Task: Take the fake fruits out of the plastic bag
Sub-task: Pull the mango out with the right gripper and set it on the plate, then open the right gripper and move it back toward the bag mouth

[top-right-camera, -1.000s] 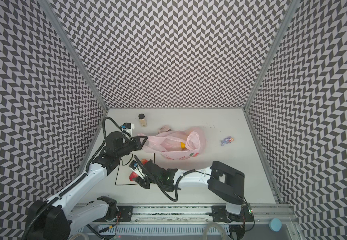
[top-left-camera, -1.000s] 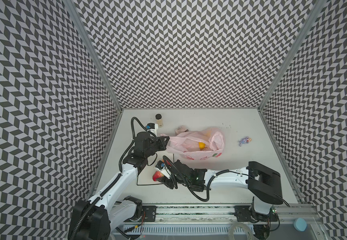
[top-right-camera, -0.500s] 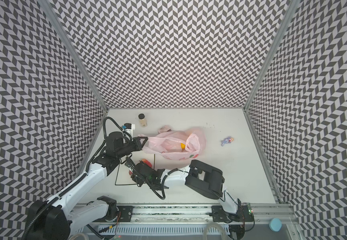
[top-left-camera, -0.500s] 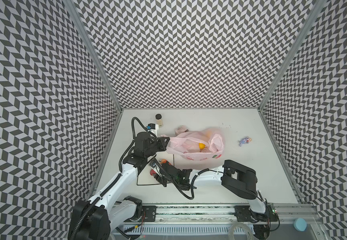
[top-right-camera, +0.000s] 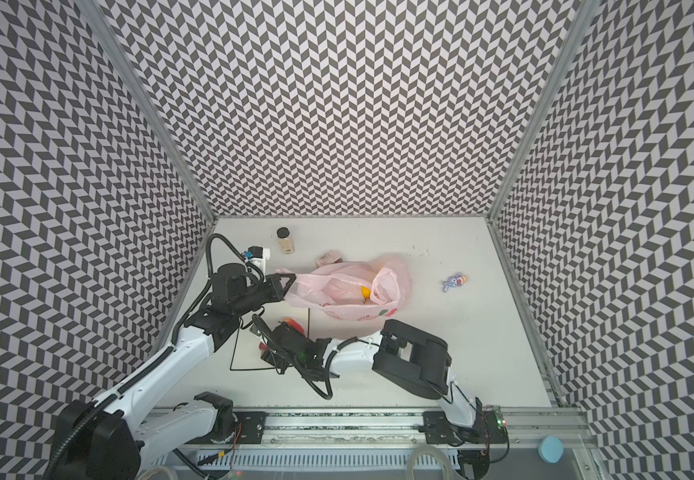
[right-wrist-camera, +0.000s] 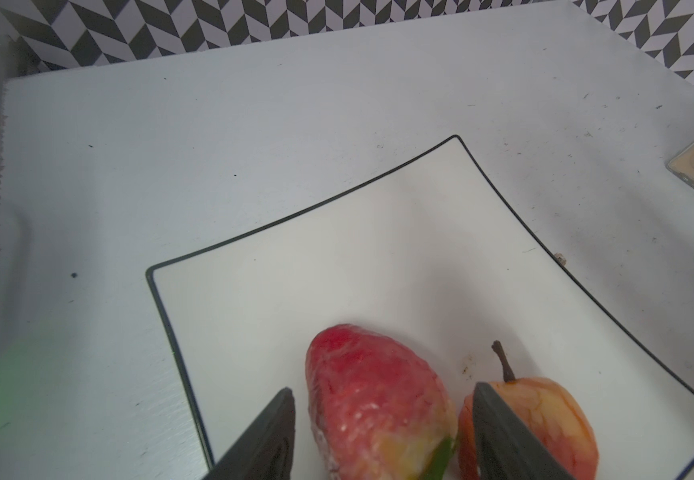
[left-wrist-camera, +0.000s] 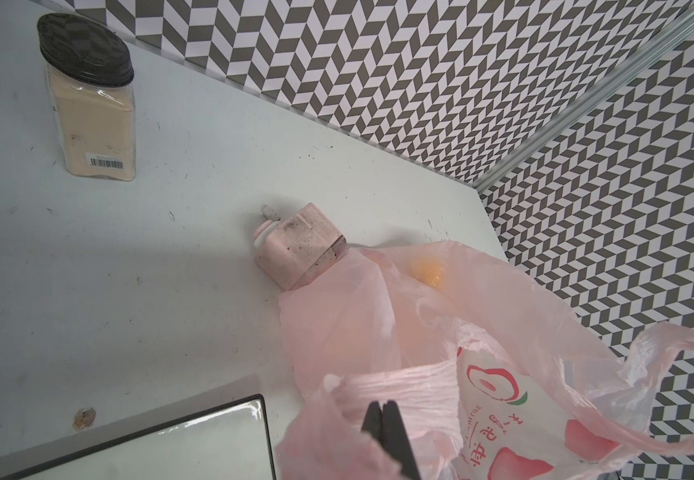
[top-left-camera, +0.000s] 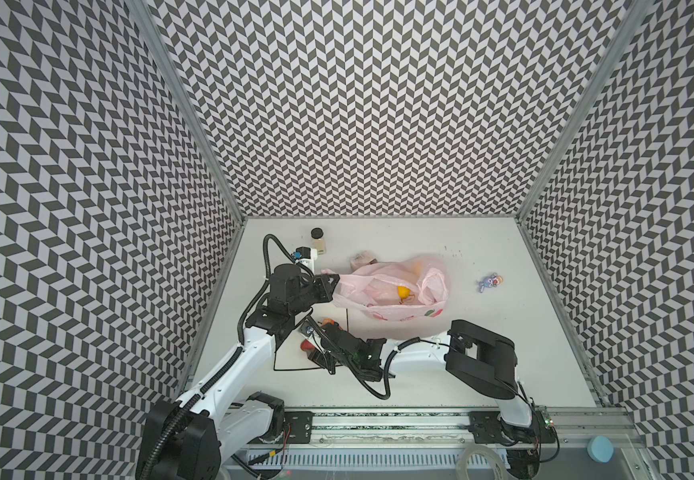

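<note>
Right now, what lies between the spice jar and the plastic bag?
A small pinkish box, touching the plastic bag; otherwise bare table, seen in the left wrist view.

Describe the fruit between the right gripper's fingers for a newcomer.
Find the black-rimmed square plate at the front left of the table. Two fruits lie there; it is the red strawberry inside the open right gripper, not the peach-coloured stemmed fruit beside it.

Left fingers (left-wrist-camera: 380, 419) pressed together; right fingers (right-wrist-camera: 272, 432) spread apart, arm reaching leftward
</note>
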`<control>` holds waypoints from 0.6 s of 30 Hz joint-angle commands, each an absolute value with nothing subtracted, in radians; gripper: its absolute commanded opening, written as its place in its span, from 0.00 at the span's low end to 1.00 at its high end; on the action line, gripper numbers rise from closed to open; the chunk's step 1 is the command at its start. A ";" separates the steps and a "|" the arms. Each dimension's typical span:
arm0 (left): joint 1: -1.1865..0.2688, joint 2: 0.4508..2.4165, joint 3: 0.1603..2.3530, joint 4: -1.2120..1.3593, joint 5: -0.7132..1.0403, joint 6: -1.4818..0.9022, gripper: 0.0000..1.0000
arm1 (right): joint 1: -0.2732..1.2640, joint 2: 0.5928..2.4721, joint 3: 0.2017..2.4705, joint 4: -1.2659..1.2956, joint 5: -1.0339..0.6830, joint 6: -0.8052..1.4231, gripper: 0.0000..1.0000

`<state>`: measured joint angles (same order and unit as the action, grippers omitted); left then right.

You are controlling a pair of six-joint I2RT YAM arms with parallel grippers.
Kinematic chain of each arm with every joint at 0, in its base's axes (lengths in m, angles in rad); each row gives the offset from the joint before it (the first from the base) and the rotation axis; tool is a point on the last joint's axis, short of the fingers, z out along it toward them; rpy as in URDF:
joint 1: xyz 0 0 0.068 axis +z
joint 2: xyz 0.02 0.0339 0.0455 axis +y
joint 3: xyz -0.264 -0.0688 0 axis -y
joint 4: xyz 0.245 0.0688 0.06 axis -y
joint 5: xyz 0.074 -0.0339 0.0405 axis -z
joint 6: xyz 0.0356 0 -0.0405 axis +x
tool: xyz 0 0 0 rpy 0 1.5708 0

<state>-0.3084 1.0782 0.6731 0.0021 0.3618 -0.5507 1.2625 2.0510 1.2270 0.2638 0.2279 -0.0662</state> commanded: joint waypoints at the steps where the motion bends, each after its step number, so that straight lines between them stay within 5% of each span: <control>1: -0.305 1.073 0.707 -0.005 0.362 -0.549 0.00 | 1.270 1.953 1.214 0.310 0.216 -0.095 0.66; 13: -0.305 1.074 0.712 0.003 0.370 -0.547 0.00 | 1.327 1.466 0.841 0.392 0.134 -0.156 0.60; 18: -0.307 1.075 0.710 0.014 0.384 -0.551 0.00 | 1.327 1.243 0.741 0.322 0.259 -0.037 0.54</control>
